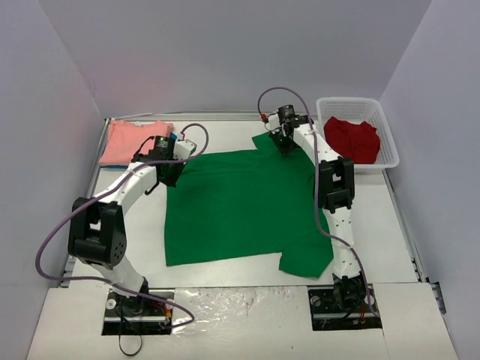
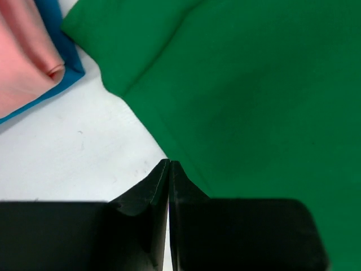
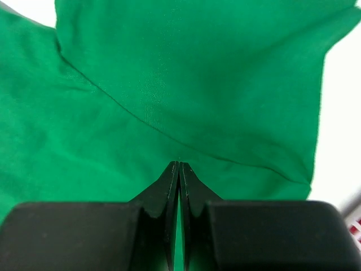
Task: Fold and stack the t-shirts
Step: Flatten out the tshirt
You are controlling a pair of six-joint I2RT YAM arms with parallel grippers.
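White table (image 1: 405, 225), top view. The green t-shirt (image 1: 240, 202) lies spread flat at centre, not yet folded. The left gripper (image 1: 169, 171) and right gripper (image 1: 285, 146), jaws pressed together, are each at its far part, pinching no cloth. 2 folded shirts, the salmon-pink t-shirt (image 1: 131, 141) on the teal-blue t-shirt (image 2: 67, 56), are stacked far left. The red t-shirt (image 1: 352, 137) waits in the basket (image 1: 386, 131). About half the task seems left.

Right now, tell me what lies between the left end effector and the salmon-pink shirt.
Left wrist view: bare white table, then the teal-blue shirt's edge under the salmon-pink shirt.
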